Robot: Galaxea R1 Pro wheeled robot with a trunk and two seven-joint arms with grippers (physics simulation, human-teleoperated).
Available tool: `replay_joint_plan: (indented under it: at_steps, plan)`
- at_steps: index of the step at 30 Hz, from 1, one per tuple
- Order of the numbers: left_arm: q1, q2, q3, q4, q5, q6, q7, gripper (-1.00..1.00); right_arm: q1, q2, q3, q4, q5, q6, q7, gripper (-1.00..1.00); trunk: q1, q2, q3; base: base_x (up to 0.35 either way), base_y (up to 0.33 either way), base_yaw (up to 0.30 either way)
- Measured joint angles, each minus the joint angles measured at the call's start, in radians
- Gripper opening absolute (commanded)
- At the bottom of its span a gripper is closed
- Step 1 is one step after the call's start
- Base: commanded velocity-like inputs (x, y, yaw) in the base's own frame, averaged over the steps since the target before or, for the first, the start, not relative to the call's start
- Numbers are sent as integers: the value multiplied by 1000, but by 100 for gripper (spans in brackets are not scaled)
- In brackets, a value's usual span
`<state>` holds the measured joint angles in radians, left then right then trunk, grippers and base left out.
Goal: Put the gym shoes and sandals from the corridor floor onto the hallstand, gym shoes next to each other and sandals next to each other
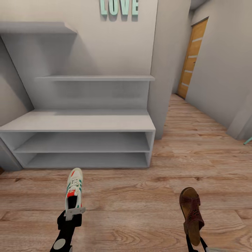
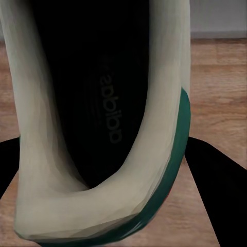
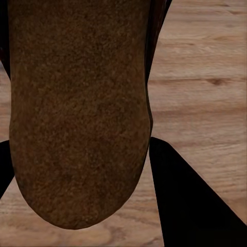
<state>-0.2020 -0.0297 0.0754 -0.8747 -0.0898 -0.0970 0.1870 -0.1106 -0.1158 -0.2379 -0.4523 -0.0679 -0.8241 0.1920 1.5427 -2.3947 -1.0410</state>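
A white gym shoe (image 1: 74,186) with green stripes and a red tongue patch hangs above the corridor floor (image 1: 140,210), and my left gripper (image 1: 74,211) is shut on its heel. In the left wrist view the gym shoe (image 2: 98,118) shows its dark inside and cream rim close up. My right gripper (image 1: 193,241) is shut on a brown sandal (image 1: 191,213) held at its heel end, toe pointing away. The right wrist view has the sandal (image 3: 77,113) sole between dark fingers (image 3: 190,200). The pale grey hallstand (image 1: 80,122) stands just ahead, its bench top and shelves bare.
Teal LOVE letters (image 1: 119,7) hang on the wall above the hallstand. A wall corner (image 1: 164,87) juts out right of it, and the corridor runs past it to a wooden door (image 1: 192,59). A teal frame edge (image 1: 248,140) shows at far right.
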Motion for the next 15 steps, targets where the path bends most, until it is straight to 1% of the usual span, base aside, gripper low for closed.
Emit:
replay_joint_plan:
  at_steps: [8,11,12,14,15]
  plan:
    - [-11,7,-6,0,-3,21,-6,-100,-1,-9,-7,2,-3,0,-3,-100,0,0,0,0,1,0]
    - [-16,6,-8,-12,-3,79,-6,-100,0,-20,-27,0,-8,2,-4,-100,0,0,0,0,0,0]
    - [-25,6,-9,-18,-4,113,-7,-100,-1,-31,-49,0,-10,3,-5,-100,0,0,0,0,0,0]
    - [-61,5,-12,-29,-7,190,-9,-100,-1,-60,-121,-5,-17,5,-4,-100,0,0,0,0,0,0]
    - [-72,5,-12,-31,-7,209,-9,-100,-1,-69,-143,-7,-17,6,-3,-100,0,0,0,0,0,0]
